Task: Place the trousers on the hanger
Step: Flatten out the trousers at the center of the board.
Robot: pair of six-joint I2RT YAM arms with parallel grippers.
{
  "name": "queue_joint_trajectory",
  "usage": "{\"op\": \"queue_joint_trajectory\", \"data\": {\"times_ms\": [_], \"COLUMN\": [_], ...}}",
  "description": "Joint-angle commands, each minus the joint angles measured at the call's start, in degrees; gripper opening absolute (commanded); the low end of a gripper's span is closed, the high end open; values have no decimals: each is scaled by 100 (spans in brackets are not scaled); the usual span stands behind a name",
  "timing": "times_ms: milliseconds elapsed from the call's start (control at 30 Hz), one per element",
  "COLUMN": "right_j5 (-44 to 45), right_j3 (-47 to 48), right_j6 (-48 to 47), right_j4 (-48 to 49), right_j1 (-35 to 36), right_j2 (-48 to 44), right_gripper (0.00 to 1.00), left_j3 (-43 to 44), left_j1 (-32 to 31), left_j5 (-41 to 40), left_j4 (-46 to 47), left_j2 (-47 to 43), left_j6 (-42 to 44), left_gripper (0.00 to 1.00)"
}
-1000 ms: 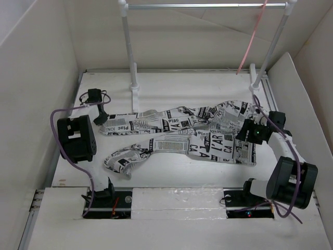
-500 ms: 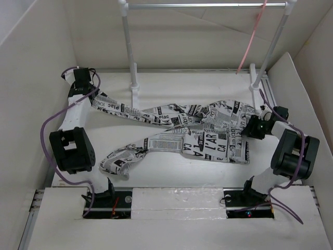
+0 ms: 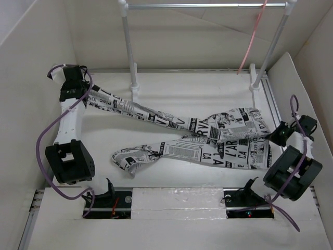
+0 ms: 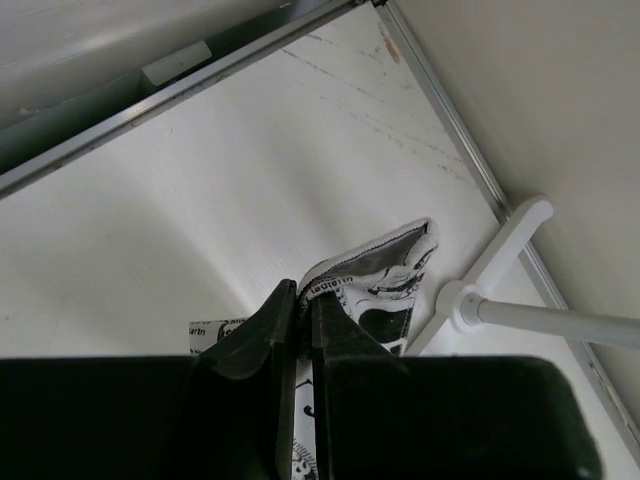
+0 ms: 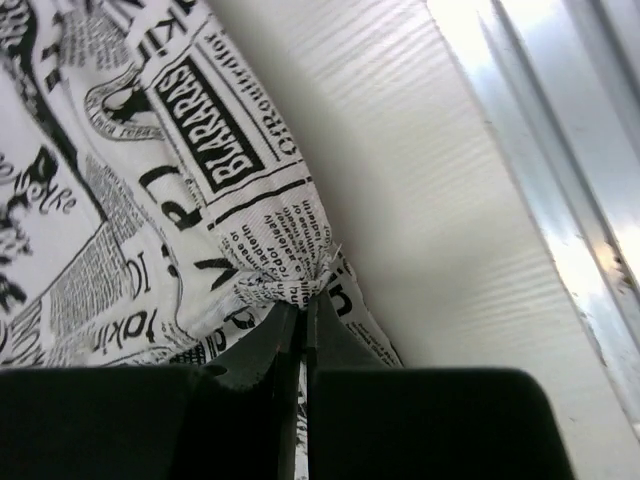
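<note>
The newspaper-print trousers lie stretched across the table, one leg lifted at the far left, the other leg's end loose near the front. My left gripper is shut on the far leg's cuff near the left wall. At the right wall my right gripper is shut on the bunched waist edge. The pale pink hanger hangs from the rack's bar at the back right, apart from both grippers.
A white-posted rack with a silver bar stands at the back; its left post base sits beside the stretched leg, its right base near the waist. White walls close in on both sides. A metal rail runs along the right edge.
The left gripper has lifted the leg cuff well above the table at the left. The right gripper closed on the waist edge and pulled it toward the right wall, stretching the trousers.
</note>
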Motion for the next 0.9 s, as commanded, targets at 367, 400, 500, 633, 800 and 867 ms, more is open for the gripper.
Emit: {"op": "queue_joint_trajectory", "data": {"times_ms": [367, 400, 500, 633, 800, 867], "right_j5": [-227, -237, -334, -150, -377, -413], "right_j3": [497, 602, 795, 893, 349, 103], "right_j6": [-299, -290, -255, -404, -326, -343], "right_j4": [-398, -467, -616, -916, -802, -811], "right_j1": [215, 348, 752, 1051, 1298, 1421], "right_j2": [-203, -239, -440, -827, -1257, -1442], "right_gripper": [46, 48, 48, 48, 48, 48], "left_j3": [-399, -294, 435, 552, -1177, -2337], "left_j1": [51, -97, -266, -266, 357, 873], "left_j5": [287, 387, 737, 828, -59, 70], "left_j4": [512, 583, 522, 461, 143, 301], "left_j2": [-114, -289, -405, -747, -1441, -1643], "left_j6": [73, 47, -85, -191, -550, -709], "left_gripper": [0, 0, 0, 0, 0, 26]}}
